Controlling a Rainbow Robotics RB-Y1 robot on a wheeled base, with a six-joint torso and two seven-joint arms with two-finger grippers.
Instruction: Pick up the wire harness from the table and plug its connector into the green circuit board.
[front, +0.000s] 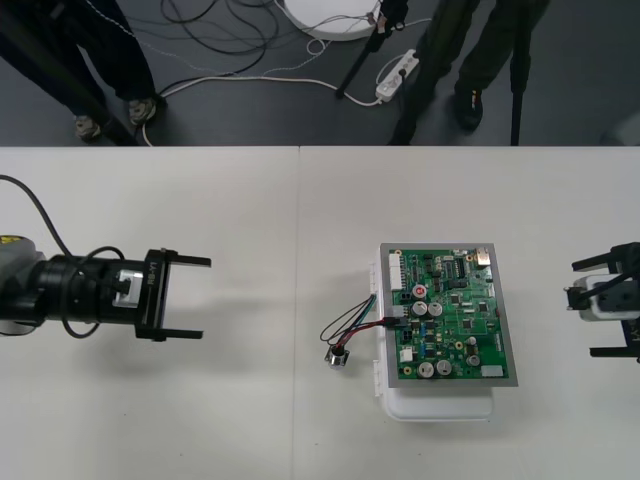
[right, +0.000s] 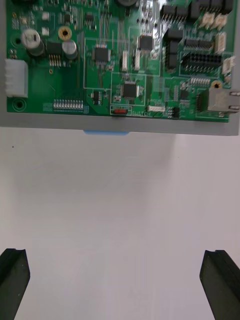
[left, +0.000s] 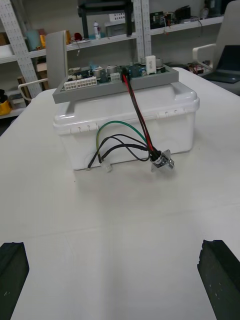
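Observation:
The green circuit board sits on its white base right of the table's middle. The wire harness hangs off the board's left edge. Its black plug sits in the board, and the red, black and green wires loop down to the round metal socket resting on the table. My left gripper stands open well to the left of the harness, its fingers empty. In the left wrist view the plug is on the board and the socket rests by the base. My right gripper waits open at the right edge, facing the board.
Bare table lies between my left gripper and the base, and between my right gripper and the board's grey frame. Beyond the table's far edge, cables and a white power strip lie on the dark floor.

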